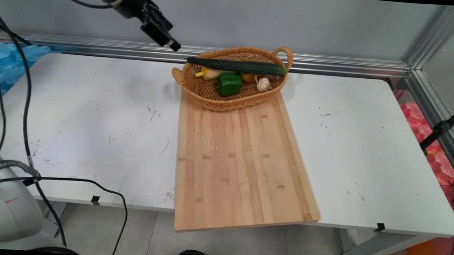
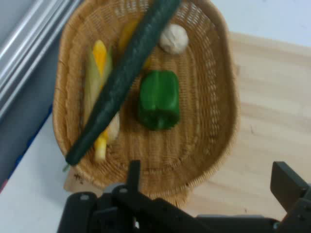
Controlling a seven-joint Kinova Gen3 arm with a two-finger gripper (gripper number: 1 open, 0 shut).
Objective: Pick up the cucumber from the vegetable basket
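Observation:
My gripper hangs open and empty in the air, up and to the left of a wicker basket. The basket stands on the far end of a wooden cutting board. A long dark cucumber lies across the basket's rim. Inside are a green pepper, a garlic bulb and a corn cob. A yellow-orange item is partly hidden under the cucumber.
The board's near end overhangs the table's front edge. Black cables hang over the table's left side. An aluminium rail runs along the back. Blue wrap lies off the left edge, pink wrap off the right.

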